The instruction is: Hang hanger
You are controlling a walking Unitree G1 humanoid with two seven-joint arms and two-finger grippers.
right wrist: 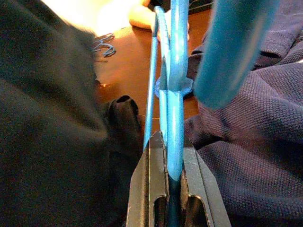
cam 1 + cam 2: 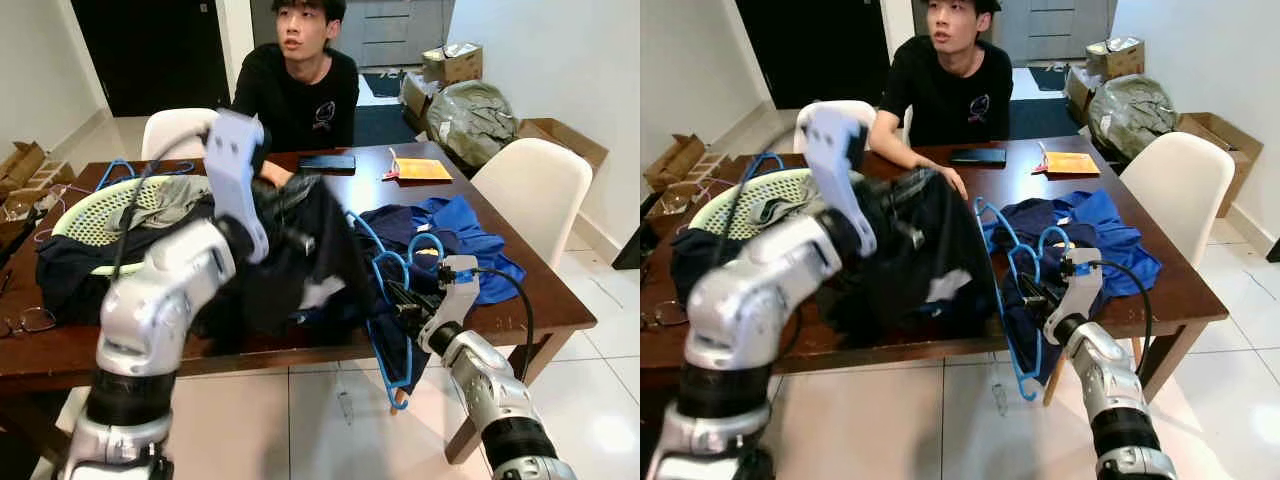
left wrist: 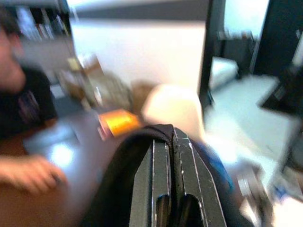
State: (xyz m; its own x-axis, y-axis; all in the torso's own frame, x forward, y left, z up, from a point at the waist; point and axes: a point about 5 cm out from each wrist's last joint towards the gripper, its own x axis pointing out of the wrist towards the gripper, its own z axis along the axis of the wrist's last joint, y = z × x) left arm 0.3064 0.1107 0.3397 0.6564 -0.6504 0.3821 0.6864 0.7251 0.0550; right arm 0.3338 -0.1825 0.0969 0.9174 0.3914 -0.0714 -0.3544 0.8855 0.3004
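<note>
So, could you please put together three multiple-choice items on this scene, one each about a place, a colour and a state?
1. Where does the laundry basket sit?
A. on the table's left end
B. on the floor
C. on a white chair

2. What colour is the hanger that the right gripper holds?
A. red
B. blue
C. white

3. What is the left gripper doing?
A. hanging open beside the table
B. resting on the phone
C. shut on the dark garment

Answers:
1 A, the basket rests on the table at the robot's left.
2 B, the wire between the right fingers is blue.
3 C, the left wrist view shows black cloth pinched between shut fingers.
</note>
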